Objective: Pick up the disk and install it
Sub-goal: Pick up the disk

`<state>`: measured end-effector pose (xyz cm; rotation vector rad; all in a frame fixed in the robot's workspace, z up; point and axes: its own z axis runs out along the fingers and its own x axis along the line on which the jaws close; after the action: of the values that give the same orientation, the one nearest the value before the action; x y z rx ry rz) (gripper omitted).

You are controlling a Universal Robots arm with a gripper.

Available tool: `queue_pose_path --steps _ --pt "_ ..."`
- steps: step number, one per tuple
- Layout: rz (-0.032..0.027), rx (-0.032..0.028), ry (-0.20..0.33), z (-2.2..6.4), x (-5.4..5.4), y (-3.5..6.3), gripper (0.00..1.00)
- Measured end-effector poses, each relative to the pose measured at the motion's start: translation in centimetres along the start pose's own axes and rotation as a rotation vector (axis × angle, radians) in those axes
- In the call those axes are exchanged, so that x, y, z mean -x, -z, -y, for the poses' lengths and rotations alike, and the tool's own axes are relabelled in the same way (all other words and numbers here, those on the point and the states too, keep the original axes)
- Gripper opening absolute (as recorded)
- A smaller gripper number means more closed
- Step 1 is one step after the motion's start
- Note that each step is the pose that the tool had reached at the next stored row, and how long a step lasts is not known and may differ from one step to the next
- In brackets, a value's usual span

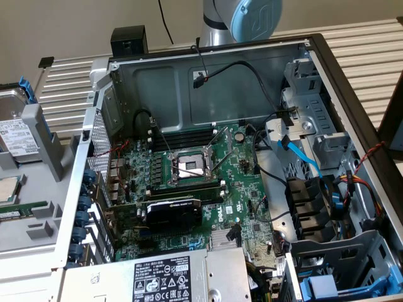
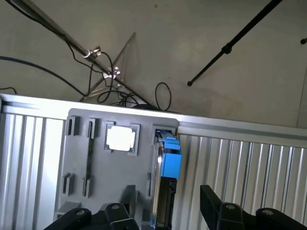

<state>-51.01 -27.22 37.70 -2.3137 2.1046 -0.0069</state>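
The disk (image 1: 14, 135) is a silver drive with a white label in a blue carrier. It stands on edge in a slot of the grey holder tray (image 1: 44, 148) at the exterior view's left, outside the computer case. In the wrist view the disk (image 2: 169, 163) appears edge-on, with its blue carrier end facing the camera. My gripper (image 2: 170, 215) hangs over it, open. One black finger (image 2: 115, 213) is on one side of the disk's line and the other on the opposite side. Neither touches it. The arm's blue joint cap (image 1: 255, 17) sits behind the case.
The open computer case (image 1: 208, 163) holds a motherboard, cables and fans. A silver power-supply box (image 1: 164, 277) lies at its front. Another blue carrier (image 1: 321, 286) sits in the case's lower corner at the exterior view's right. The tray also holds a processor chip (image 2: 121, 138).
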Motion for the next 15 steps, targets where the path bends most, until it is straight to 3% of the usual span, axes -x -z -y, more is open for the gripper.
queue_pose_path --steps 4,6,12,15 --pt "0.0021 0.0261 -0.033 0.0 0.0 -0.24 0.64" --pt "0.0029 0.0362 -0.047 0.0 0.02 -0.39 0.64" --pt "0.0031 0.0399 -0.05 0.01 0.04 -0.46 0.64" --pt "0.0038 0.048 -0.061 0.02 0.11 -0.69 0.64"
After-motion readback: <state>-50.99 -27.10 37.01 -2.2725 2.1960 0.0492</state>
